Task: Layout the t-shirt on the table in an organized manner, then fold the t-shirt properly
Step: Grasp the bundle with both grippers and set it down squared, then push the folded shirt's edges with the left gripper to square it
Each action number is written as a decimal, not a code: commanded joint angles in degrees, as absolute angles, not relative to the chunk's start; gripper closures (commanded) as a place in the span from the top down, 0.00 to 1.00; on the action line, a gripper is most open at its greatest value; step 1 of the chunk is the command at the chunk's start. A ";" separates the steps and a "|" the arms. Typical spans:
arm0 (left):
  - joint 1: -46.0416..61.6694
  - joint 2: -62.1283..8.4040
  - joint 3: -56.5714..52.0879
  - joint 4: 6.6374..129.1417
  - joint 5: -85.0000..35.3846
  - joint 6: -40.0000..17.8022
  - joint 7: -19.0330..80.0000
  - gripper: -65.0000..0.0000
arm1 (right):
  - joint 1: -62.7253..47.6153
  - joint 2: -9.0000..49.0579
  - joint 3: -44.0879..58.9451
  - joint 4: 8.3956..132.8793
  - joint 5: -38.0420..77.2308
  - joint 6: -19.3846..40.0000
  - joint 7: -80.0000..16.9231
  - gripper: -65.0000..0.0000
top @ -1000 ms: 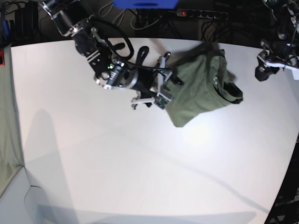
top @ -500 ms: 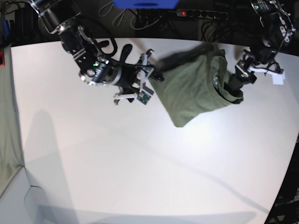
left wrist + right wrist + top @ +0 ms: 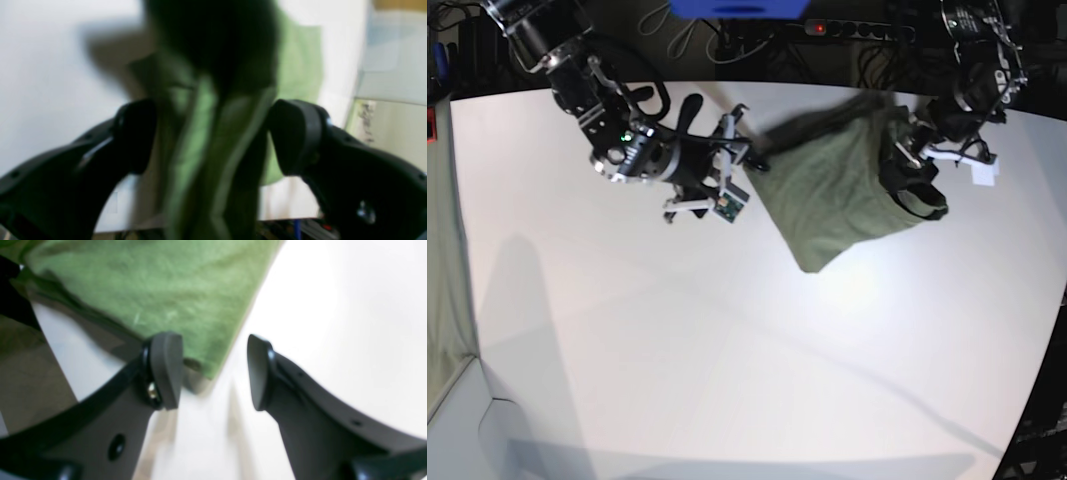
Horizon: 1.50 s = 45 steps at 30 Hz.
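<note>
The shirt [image 3: 852,185] lies bunched near the middle of the table's far side, not yet spread flat; the laying-out step appears to be in hand.

Base view: the left hand [image 3: 905,165] sits at the shirt's right side, where dark folds gather; the right hand [image 3: 745,150] is at the shirt's left edge, close to the table's far edge. Whether either grips cloth cannot be told from here.

Left wrist view: the left hand [image 3: 213,136] stands wide open, its fingers [image 3: 295,133] either side of a blurred ridge of shirt [image 3: 206,146] but not pressing on it.

Right wrist view: the right hand [image 3: 215,371] is partly open and holds nothing; a corner of the shirt [image 3: 166,296] ends just beside one finger [image 3: 165,368], bare table between the two.

The next move likely calls for the left hand to close on the shirt's right side, then shift it left, while the right hand moves away empty.
</note>
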<state>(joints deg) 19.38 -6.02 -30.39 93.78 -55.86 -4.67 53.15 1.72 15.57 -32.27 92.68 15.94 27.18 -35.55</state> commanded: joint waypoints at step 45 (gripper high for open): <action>1.36 -14.73 -1.71 74.07 -43.03 -4.88 48.57 0.00 | -7.78 18.07 -1.10 108.79 16.75 27.56 -34.15 0.49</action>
<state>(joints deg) 0.56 -14.52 -1.87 74.81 -47.35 -7.46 44.88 -8.27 17.78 -1.23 107.79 15.94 27.16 -35.40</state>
